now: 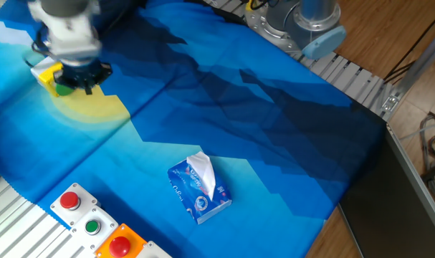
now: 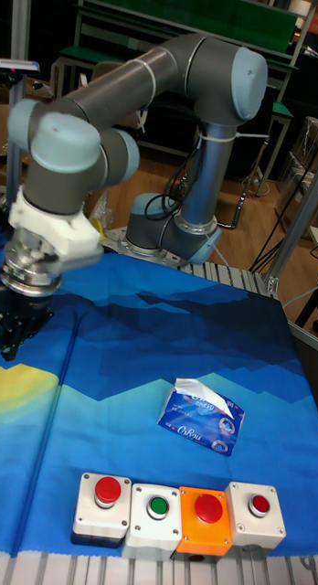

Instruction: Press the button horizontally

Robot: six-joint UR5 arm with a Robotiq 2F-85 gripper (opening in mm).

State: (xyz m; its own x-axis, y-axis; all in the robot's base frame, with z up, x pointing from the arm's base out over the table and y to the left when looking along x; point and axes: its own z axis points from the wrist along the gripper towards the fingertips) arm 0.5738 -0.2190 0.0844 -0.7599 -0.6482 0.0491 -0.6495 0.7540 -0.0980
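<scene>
The button (image 1: 61, 89) is a green knob on the side of a small yellow box (image 1: 46, 73) that sits on the yellow patch of the cloth at the far left. My gripper (image 1: 86, 76) is motion-blurred and hangs low just to the right of the box, close to the green knob. Whether it touches the knob is unclear. In the tall fixed view the gripper (image 2: 16, 322) is a dark shape at the left edge, and the yellow box is out of frame there. No view shows the fingertips clearly.
A blue tissue pack (image 1: 199, 190) lies mid-table. Along the near edge stand a red button in a white box (image 1: 70, 201), a green one in white (image 1: 92, 227) and a red one in orange (image 1: 119, 246). The arm's base (image 1: 303, 25) is at the far side.
</scene>
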